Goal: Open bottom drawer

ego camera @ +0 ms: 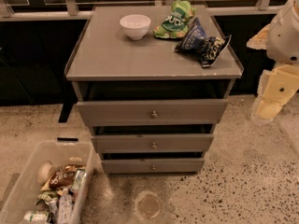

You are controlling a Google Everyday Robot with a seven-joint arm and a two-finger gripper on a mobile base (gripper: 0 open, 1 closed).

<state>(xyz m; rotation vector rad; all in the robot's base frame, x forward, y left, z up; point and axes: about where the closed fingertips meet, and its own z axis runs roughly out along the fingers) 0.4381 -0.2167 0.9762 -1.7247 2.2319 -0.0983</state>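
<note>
The bottom drawer (153,165) is the lowest and narrowest of three grey fronts on a grey cabinet (112,55). It has a small round metal knob (153,167) at its centre. Its front sits further back than the two fronts above it, with a dark gap along its top edge, and none of its inside shows. My arm (284,31) hangs at the right edge of the view. My gripper (267,107) is at its lower end, to the right of the cabinet above the height of its top, well away from the knob.
The middle drawer (153,143) and the top drawer (152,112) stand above. On the cabinet top are a white bowl (135,26), a green chip bag (175,18) and dark chip bags (203,42). A clear bin (18,190) of snacks and cans stands on the floor at the lower left.
</note>
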